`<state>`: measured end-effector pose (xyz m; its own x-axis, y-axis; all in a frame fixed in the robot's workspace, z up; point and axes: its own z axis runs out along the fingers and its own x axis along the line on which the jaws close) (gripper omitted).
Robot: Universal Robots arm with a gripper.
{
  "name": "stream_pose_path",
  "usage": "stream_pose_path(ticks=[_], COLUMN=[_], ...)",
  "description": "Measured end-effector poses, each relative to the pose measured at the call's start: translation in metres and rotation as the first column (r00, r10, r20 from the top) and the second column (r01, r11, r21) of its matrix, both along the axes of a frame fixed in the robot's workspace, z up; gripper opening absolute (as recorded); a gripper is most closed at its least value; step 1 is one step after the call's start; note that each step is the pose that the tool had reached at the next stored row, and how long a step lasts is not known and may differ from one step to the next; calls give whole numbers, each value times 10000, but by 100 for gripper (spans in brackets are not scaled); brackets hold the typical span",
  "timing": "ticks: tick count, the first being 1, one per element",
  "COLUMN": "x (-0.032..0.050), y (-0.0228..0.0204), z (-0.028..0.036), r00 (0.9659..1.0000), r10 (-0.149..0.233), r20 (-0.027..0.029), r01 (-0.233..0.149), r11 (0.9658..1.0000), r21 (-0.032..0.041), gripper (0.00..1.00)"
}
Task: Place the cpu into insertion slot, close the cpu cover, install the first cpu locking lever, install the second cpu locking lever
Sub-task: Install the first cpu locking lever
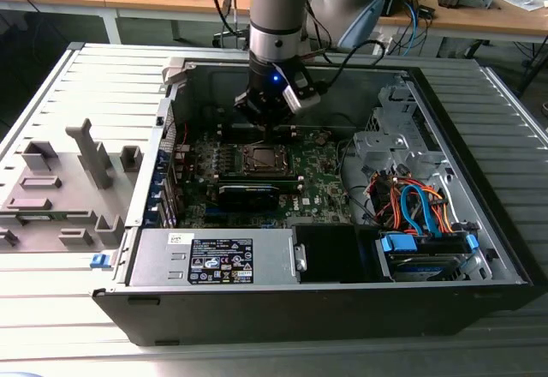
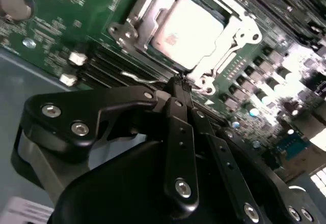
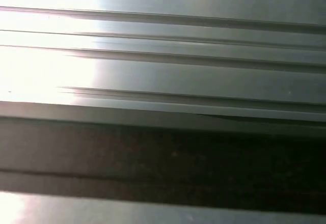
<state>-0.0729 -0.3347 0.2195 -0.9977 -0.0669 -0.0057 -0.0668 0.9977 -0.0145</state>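
Observation:
The cpu (image 2: 191,28), pale silver and square, lies in the insertion slot (image 1: 264,159) on the green board. The silver cpu cover (image 2: 240,30) lies flat around it, framing its top. A thin wire locking lever (image 2: 138,77) runs along the socket's edge nearest the gripper. My gripper (image 2: 177,85) hangs low over that edge with its black fingers (image 2: 179,127) drawn together, tips right beside the lever; whether they touch it is unclear. In the exterior view the gripper (image 1: 265,122) sits just behind the socket, inside the open computer case.
The case walls (image 1: 171,128) surround the board. A black card (image 1: 257,194) lies in front of the socket, a power supply (image 1: 214,257) along the front, and cables and a drive (image 1: 424,223) at the exterior view's right. Grey fixtures (image 1: 60,188) stand on the table at its left. The first wrist view faces ribbed grey metal (image 3: 163,71).

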Motion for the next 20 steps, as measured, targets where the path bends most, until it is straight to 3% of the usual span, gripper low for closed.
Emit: stream_pose_path(ticks=[1,4,20], x=[-106,-118,89], y=[0,4,3], z=[-15,-79,-164], r00=[10000,10000,9998], r10=[1,49,181], r20=[6,4,1], r01=[-1,-49,-181], r11=[10000,10000,9998], r21=[21,42,40], gripper=[11,11,11])
